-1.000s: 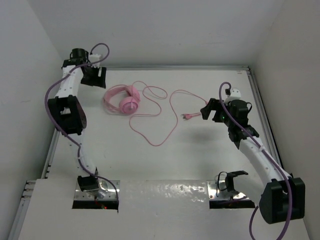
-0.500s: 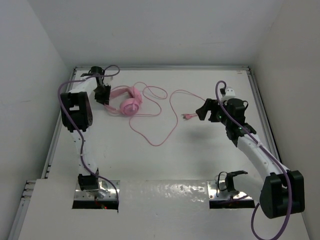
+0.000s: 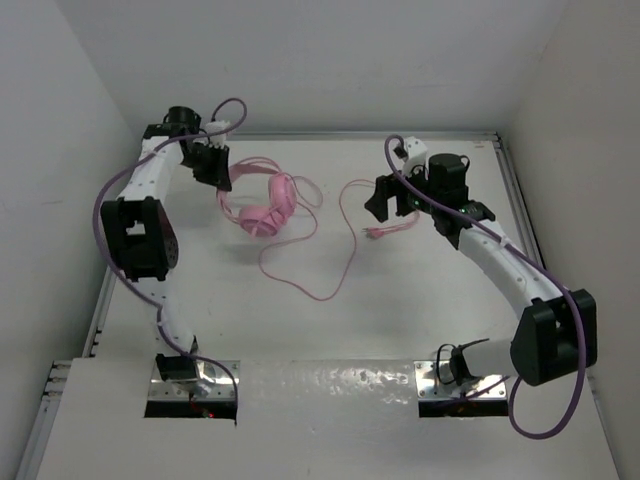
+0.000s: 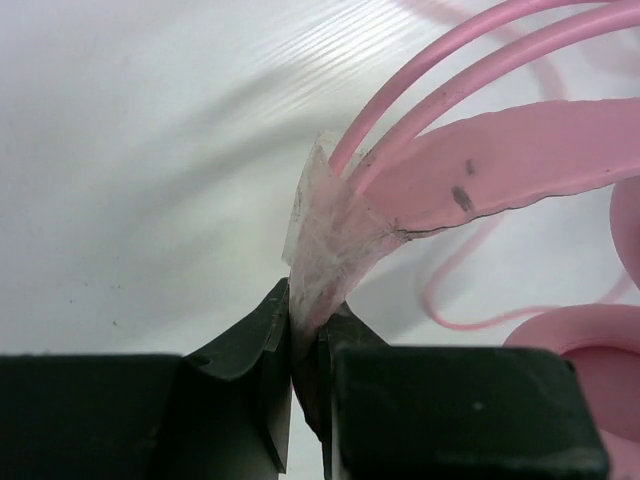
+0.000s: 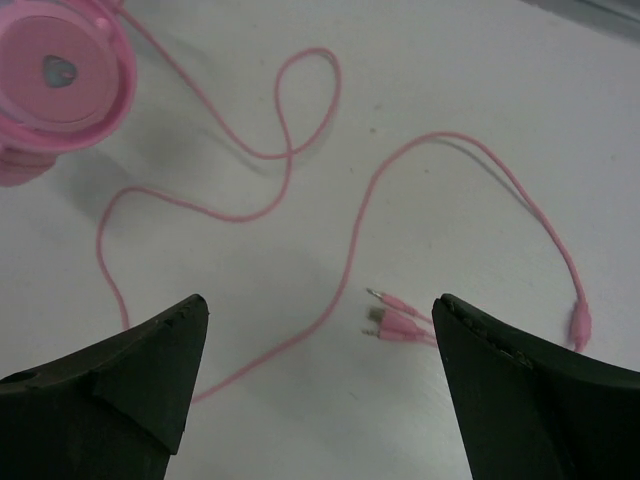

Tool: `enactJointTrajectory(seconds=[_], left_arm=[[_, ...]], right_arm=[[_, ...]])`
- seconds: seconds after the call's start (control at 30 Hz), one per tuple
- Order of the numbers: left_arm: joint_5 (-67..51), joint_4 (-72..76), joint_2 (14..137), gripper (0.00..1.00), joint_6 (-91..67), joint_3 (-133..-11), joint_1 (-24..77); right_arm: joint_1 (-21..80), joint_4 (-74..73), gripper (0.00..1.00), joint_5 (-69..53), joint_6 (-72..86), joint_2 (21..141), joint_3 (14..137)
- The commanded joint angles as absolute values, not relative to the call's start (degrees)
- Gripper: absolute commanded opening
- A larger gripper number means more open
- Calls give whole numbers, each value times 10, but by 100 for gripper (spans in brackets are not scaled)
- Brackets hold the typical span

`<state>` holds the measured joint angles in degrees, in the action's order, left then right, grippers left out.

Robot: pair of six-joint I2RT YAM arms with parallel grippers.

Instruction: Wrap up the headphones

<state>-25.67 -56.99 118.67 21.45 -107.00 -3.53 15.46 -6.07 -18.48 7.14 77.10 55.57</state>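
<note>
Far back, left tool pinches the one headphones; right tool gapes.

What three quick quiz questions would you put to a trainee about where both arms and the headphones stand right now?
1. True or false: the left fingers are shut on the headband of the headphones.
2. Pick one: the right fingers are (A) open above the plug, (B) shut on the cord, (C) holding an ear cup.
3. Short answer: is the cord wound round the headphones yet?

Key: 1 true. 2 A. 3 No, it lies in loose loops.
</note>
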Motion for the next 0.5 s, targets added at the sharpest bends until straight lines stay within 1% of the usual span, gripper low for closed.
enactJointTrajectory(seconds=[0.0,0.03,0.07,0.13,0.2,0.27,0.3,0.37,0.4,0.43,0.47], left_arm=[[-416,-635,1053,0,277,-1094,-14],[-420,-613,1035,0,273,-1046,-7],[-421,-602,1021,0,259,-1026,-5],[-451,-597,998,0,247,-1004,-5],[-511,-616,1006,0,229,-1027,-6],[-553,-629,1017,0,194,-1083,-5],[-555,-621,1014,0,174,-1102,-6],[-535,-558,992,0,109,-1113,-5],[-525,-511,950,0,71,-1096,-6],[-516,-432,932,0,32,-1074,-6],[-502,-422,928,0,-10,-1085,-6]], right_arm=[[176,-1,93,-245,48,779,601],[184,28,93,-255,67,782,604],[188,75,93,-268,97,792,604],[201,104,94,-288,112,804,613],[203,121,94,-301,126,823,620],[203,125,94,-308,119,835,623],[203,128,95,-308,118,846,621],[203,160,96,-307,140,859,612],[203,176,95,-308,154,876,606],[204,190,95,-313,183,887,600],[205,211,95,-316,199,897,598]])
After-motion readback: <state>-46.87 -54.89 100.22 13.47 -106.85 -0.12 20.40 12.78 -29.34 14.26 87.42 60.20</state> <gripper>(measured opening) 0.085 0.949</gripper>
